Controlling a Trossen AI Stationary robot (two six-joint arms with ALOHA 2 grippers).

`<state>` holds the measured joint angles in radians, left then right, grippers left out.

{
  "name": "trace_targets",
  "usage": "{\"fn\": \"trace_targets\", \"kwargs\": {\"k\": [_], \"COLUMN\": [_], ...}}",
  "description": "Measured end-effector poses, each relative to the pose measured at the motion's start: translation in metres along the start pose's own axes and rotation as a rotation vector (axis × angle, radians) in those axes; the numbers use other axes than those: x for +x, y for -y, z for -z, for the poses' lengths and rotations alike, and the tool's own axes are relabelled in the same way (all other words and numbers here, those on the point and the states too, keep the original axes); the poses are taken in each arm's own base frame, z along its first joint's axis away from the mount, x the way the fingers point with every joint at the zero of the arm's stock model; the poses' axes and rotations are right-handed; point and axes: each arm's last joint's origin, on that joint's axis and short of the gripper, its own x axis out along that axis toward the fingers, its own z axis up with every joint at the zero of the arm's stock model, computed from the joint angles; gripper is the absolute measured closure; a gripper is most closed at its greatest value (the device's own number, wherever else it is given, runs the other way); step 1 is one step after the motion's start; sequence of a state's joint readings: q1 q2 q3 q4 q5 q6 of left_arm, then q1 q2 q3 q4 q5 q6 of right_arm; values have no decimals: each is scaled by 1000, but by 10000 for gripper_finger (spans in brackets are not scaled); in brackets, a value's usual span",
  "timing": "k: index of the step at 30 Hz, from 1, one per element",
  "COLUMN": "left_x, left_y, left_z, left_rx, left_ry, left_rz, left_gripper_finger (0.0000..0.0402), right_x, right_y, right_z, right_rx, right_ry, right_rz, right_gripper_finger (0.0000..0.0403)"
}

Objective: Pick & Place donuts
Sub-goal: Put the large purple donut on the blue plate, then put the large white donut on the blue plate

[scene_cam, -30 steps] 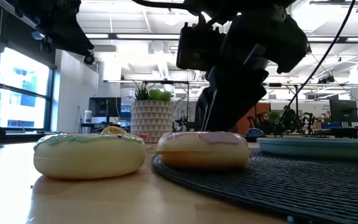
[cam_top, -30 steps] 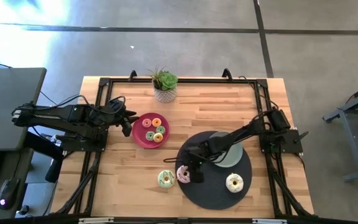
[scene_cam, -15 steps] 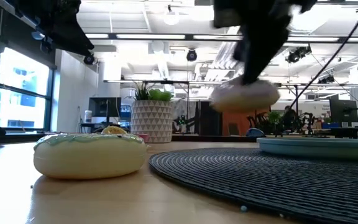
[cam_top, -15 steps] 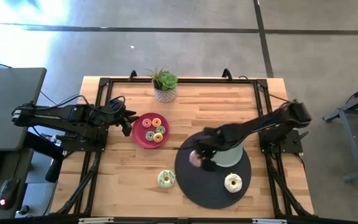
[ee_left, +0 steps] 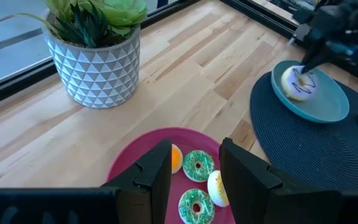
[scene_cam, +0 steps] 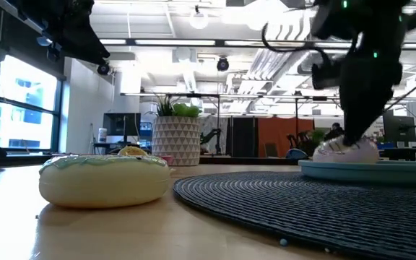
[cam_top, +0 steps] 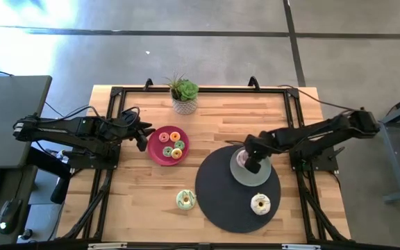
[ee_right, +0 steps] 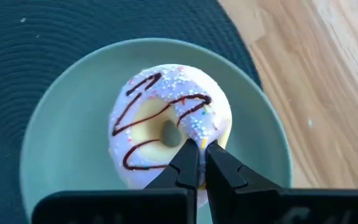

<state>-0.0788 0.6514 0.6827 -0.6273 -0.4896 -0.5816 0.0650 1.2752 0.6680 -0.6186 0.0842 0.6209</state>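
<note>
The pink-frosted donut [ee_right: 166,130], with brown drizzle and sprinkles, is on the grey-green plate [cam_top: 258,176] on the dark round mat [cam_top: 228,201]. My right gripper [ee_right: 201,149] is shut on it from above. The white donut [cam_top: 260,203] lies flat on the mat's near right part. The pale green donut [cam_top: 185,200] lies on the wood just left of the mat. Several tiny donuts [ee_left: 197,167] lie on the magenta plate [cam_top: 157,154]. My left gripper [ee_left: 194,165] waits open at that plate's left edge. My right gripper pinches the pink donut's ring [ee_right: 211,134] on one side of its hole. The fingers [ee_right: 188,163] slant down from above, and their tips hide the exact spot. In the low view the donut's underside [scene_cam: 344,157] rests on the grey-green plate [scene_cam: 381,168].
A potted plant [cam_top: 184,96] in a white patterned pot stands at the table's far edge. A black frame rail [cam_top: 200,89] runs around the table top. Bare wood shows between the magenta plate and the mat, and along the near edge.
My right gripper has lifted the pink donut off the mat's left edge, beside the pale green donut. It carried the donut toward the table's right and far side and lowered it onto the grey-green plate. The other donuts stayed where they were.
</note>
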Motion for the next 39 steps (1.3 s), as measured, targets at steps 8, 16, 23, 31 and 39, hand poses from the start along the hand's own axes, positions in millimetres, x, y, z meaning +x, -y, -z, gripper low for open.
{"fn": "trace_targets", "kwargs": {"k": [8,16,23,31,39], "left_x": [0,0,0,0,0], "left_y": [0,0,2,2,3], "left_z": [0,0,-3,-3,-4], "left_rx": [-1,-3,-18,-17,-25], "left_ry": [3,5,26,22,35], "left_rz": [-2,0,20,25,33], "left_gripper_finger": [273,273,273,273,273], "right_x": [11,-2,-16,-37,-66], "right_y": [20,12,10,-8,-64], "right_z": [7,-3,-7,-4,22], "right_rx": [-21,-68,-67,-135,-164], "right_ry": [51,49,-11,-137,-193], "right_rz": [-22,-76,-42,-148,-282], "right_gripper_finger": [364,298,248,223,232]}}
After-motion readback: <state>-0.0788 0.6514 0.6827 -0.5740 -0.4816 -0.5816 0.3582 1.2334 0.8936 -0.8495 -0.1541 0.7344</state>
